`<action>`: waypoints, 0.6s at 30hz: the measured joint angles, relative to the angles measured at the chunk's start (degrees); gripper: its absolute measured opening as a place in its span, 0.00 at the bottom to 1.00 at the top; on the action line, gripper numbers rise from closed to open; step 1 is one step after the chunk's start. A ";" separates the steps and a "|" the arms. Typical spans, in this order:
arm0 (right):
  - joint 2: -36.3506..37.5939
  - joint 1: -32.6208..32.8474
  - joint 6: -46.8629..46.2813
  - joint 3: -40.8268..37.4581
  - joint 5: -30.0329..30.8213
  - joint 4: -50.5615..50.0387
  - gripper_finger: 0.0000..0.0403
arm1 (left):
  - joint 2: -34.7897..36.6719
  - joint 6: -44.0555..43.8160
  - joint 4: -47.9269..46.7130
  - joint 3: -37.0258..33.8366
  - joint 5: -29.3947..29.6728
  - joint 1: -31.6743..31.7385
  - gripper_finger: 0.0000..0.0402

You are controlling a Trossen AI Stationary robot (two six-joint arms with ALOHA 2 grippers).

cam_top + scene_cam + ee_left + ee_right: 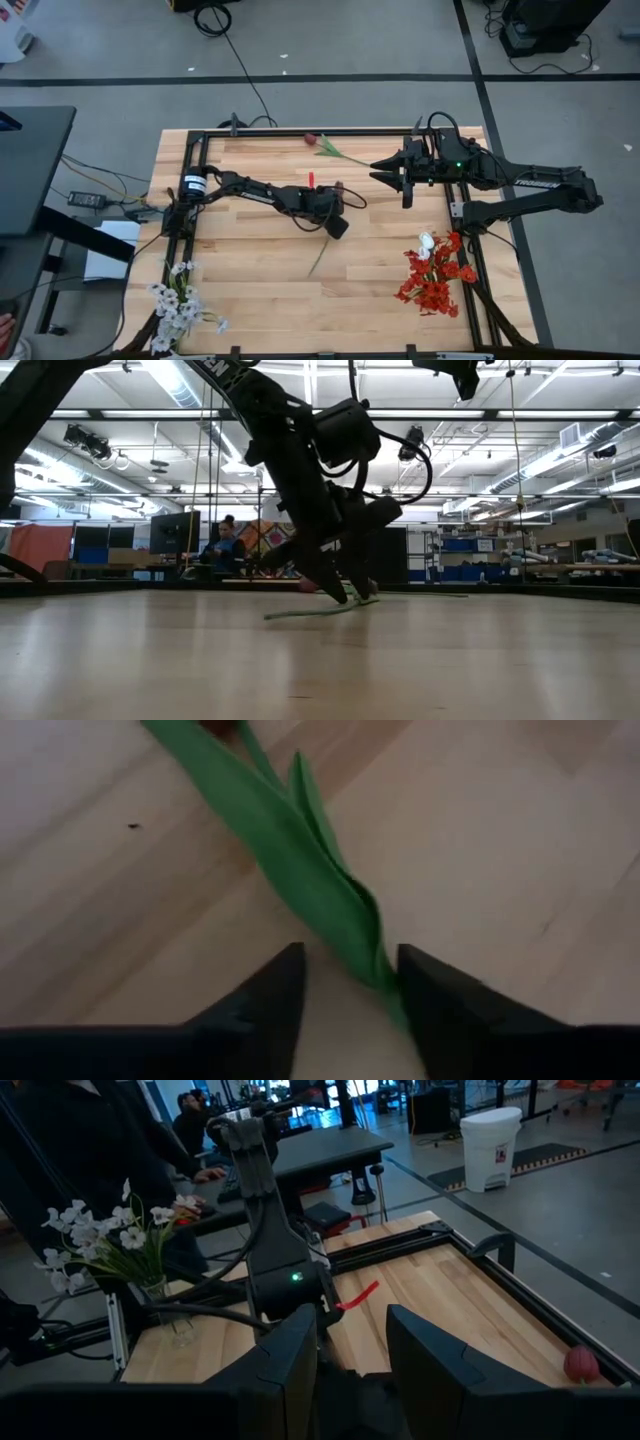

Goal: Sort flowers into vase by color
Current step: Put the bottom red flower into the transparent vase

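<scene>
A flower with a green leafy stem [320, 256] lies flat on the wooden table near its middle. My left gripper [337, 228] points slanting down at the stem's far end, its open fingers on either side of the leafy stem [300, 850] and low over the table [355, 596]. A maroon tulip [312, 138] lies at the far edge. My right gripper [383, 170] hovers open and holds nothing, high over the far right. White flowers [175, 305] stand in a vase at the near left. Red flowers [432, 280] and a white tulip [427, 241] stand at the near right. My left gripper comes from above, slanting down, with its fingers across the stem, which lies on the table. The stem runs close along the inner side of one finger [410, 990]. A gap shows to the other finger. Whether a finger touches the stem, I cannot tell.
A small red strip [311, 180] sticks out from my left arm near the gripper. A black metal frame [300, 131] borders the table. Bare wood lies between the two flower bunches along the near edge. People sit at desks beyond the table.
</scene>
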State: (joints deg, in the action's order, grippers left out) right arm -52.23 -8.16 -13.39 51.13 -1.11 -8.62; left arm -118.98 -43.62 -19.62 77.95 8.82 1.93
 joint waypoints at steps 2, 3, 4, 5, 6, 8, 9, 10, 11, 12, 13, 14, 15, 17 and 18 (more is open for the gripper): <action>0.00 0.00 -0.01 0.00 -0.01 -0.01 0.33 | -0.04 1.29 -0.44 -0.08 0.88 -0.04 0.31; 0.00 0.00 0.00 0.00 -0.01 0.00 0.33 | -0.06 1.92 -0.57 -0.09 0.99 -0.04 0.26; 0.00 0.00 0.00 0.00 -0.01 -0.01 0.33 | -0.06 2.65 -0.70 -0.09 0.91 -0.01 0.21; 0.00 0.00 -0.02 0.00 0.00 -0.02 0.33 | -0.06 3.35 -0.90 -0.08 0.78 0.01 0.16; 0.00 0.00 -0.01 0.00 -0.01 0.00 0.33 | -0.07 4.24 -1.19 -0.05 0.72 -0.01 0.12; 0.00 0.00 0.00 0.00 0.00 0.00 0.33 | -0.08 5.59 -2.81 0.09 0.58 -0.04 0.05; 0.00 0.00 -0.02 0.00 0.00 0.00 0.33 | 0.10 5.71 -4.05 0.11 0.29 -0.02 0.03; 0.00 0.00 0.00 0.00 0.00 0.00 0.33 | 0.42 5.87 -5.54 0.11 -0.48 0.22 0.02; 0.00 0.00 0.00 0.00 -0.01 -0.02 0.33 | 0.49 6.44 -6.61 0.07 -1.69 0.52 0.02; 0.00 0.00 -0.01 0.00 0.00 -0.01 0.33 | 0.49 7.10 -7.00 0.07 -3.15 0.80 0.03; 0.00 0.00 0.00 0.00 -0.01 0.00 0.33 | 0.48 7.26 -7.05 0.07 -4.53 1.07 0.04; 0.00 0.00 -0.01 0.00 -0.02 -0.02 0.33 | 0.48 7.33 -7.06 0.04 -5.47 1.34 0.06; 0.00 0.00 -0.02 0.00 -0.01 -0.01 0.33 | 0.44 7.37 -7.01 0.02 -6.12 1.56 0.08; 0.00 0.00 0.00 0.00 0.00 0.00 0.33 | 0.44 7.40 -6.91 -0.05 -7.39 1.68 0.14; 0.00 0.00 -0.01 0.00 -0.01 -0.01 0.33 | 0.43 7.44 -6.88 -0.07 -7.85 1.69 0.18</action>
State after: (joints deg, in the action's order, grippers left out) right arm -52.23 -8.16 -13.40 51.13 -1.11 -8.63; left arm -118.55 -36.18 -26.50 77.88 0.97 3.62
